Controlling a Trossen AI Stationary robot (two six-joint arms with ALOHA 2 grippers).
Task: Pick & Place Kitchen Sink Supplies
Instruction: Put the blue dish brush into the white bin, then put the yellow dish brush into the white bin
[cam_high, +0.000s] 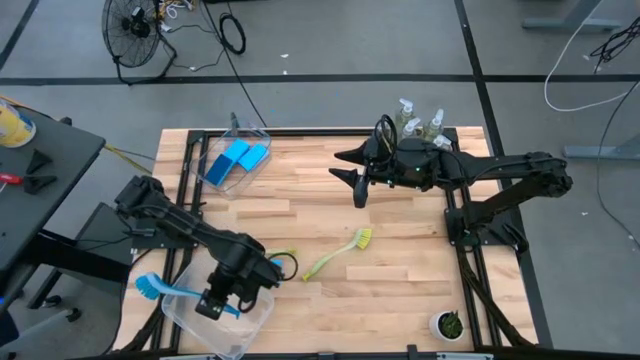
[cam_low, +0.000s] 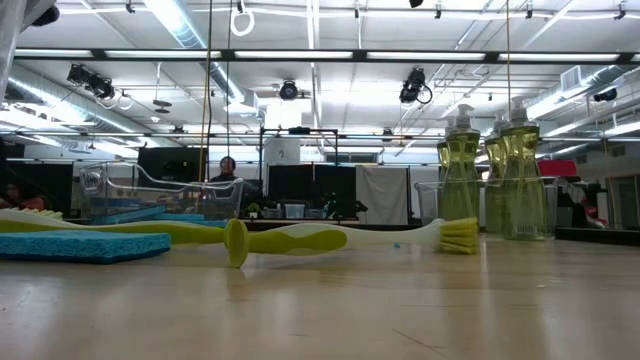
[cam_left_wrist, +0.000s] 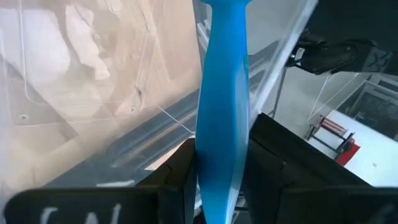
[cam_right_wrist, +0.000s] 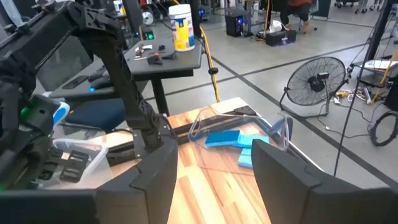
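The wooden bench (cam_high: 400, 270) is carrying a clear bin (cam_high: 250, 325) at its near left corner, over which the left tool (cam_high: 212, 305) is clenching the blue dish brush (cam_high: 160, 289). The right tool (cam_high: 352, 176) is hanging released above the far middle. The yellow-green dish brush (cam_high: 338, 254) is lying mid-bench; blue sponges (cam_high: 238, 159) and soap bottles (cam_high: 418, 122) are sitting in far bins.

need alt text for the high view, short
Left gripper holds a blue dish brush over a clear bin; right gripper hovers open above the wooden table, where a yellow-green brush lies.
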